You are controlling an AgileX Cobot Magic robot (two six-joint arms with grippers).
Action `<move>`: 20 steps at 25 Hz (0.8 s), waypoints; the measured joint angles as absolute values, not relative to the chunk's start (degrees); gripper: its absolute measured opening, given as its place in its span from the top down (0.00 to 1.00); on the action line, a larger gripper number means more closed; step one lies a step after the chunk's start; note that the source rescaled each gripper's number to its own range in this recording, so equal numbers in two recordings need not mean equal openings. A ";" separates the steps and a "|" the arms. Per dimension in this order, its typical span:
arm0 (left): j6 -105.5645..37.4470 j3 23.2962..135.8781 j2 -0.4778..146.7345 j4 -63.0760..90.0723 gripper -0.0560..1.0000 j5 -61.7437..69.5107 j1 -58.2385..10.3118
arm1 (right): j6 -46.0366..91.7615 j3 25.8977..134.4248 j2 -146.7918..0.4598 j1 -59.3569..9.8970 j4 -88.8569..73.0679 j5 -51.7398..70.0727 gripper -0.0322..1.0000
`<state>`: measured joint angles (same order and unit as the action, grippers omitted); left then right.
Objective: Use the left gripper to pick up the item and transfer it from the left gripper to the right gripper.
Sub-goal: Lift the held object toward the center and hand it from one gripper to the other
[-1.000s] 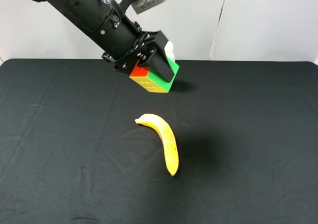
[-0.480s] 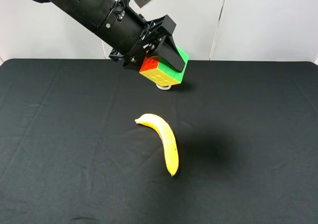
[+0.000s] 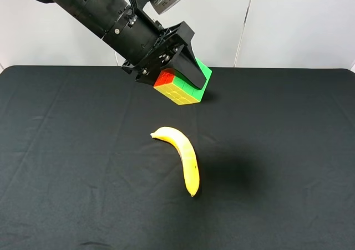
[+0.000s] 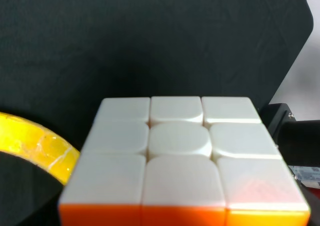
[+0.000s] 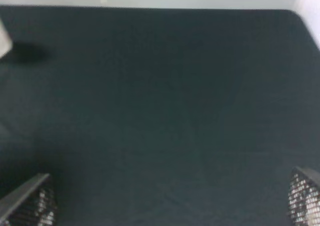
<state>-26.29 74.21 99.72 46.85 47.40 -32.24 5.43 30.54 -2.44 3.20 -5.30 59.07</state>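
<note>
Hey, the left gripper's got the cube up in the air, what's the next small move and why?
Probably hold the cube still and let the right gripper come to it, open and empty. The left gripper holds the cube well above the banana, so nothing seems to block the way.

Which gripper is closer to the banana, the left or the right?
Left. The left gripper, holding the cube, hangs in the air just beyond the banana. The right gripper is outside the high view; its own camera shows no banana.
</note>
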 joint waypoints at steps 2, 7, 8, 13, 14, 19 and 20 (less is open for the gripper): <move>-26.29 74.21 99.72 46.85 0.95 47.51 -32.24 | 8.55 33.04 -6.48 3.20 -8.99 59.42 0.00; -26.75 74.21 99.72 46.85 0.95 48.03 -32.24 | 15.81 39.04 -17.89 -2.55 -17.59 57.27 0.00; -26.94 74.21 99.72 46.85 0.95 48.29 -32.24 | 16.31 39.80 -19.52 -4.47 -18.01 56.47 0.00; -27.33 74.21 99.72 46.85 0.95 49.01 -32.24 | 18.96 42.40 -25.48 -13.53 -18.07 54.17 0.00; -27.33 74.21 99.72 46.85 0.95 49.09 -32.24 | 19.34 42.89 -26.77 -15.64 -17.95 53.61 0.00; -27.33 74.21 99.72 47.47 0.95 50.07 -32.24 | 20.24 43.86 -34.39 -25.94 -13.57 50.12 0.00; -27.33 74.21 99.72 47.71 0.95 50.11 -32.24 | 20.38 43.93 -35.93 -27.74 -12.69 49.24 0.00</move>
